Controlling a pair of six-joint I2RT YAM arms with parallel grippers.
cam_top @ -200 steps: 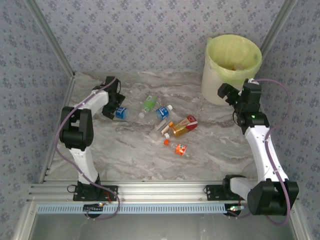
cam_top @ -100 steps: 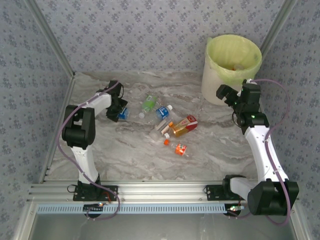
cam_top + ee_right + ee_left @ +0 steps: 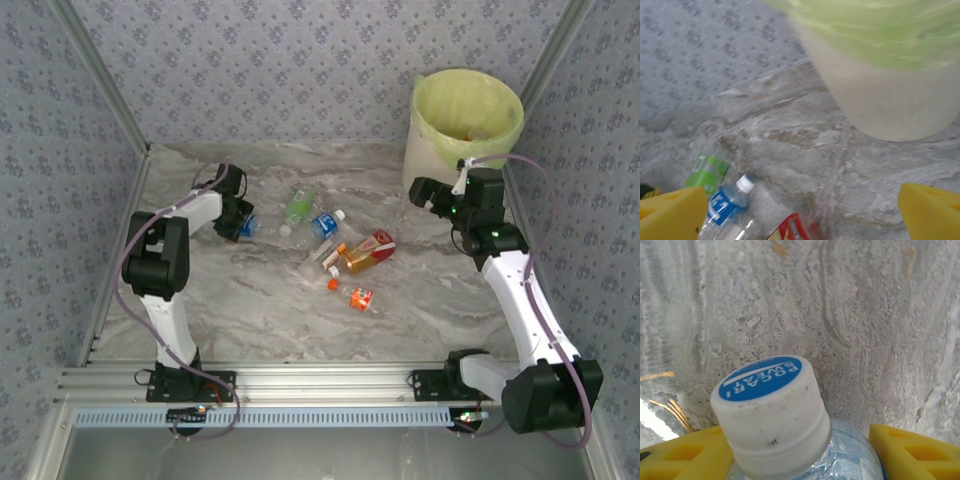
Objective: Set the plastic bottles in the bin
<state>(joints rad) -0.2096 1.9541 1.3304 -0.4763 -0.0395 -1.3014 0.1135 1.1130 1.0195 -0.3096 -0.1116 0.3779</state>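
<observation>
Grab step, I'd say: left gripper (image 3: 238,215) looks clamped on the blue bottle (image 3: 248,226) at the table's left. It still has a long way to go right to the bin (image 3: 432,165). Other bottles (image 3: 345,255) lie mid-table. Right gripper (image 3: 420,190) hangs spread and empty beside the bin. The left wrist view reads "Pocari Sweat" on the cap (image 3: 767,400); from overhead it's a blue blob.

the top camera looks down from high behind the rig on the whole table (image 3: 250,320) and the bin (image 3: 467,105) at far right. the left wrist camera sits very close above a bottle (image 3: 767,405), facing the tabletop. the right wrist camera looks low across the table, sharing the bin and a blue-label bottle (image 3: 724,204) with the top view.
</observation>
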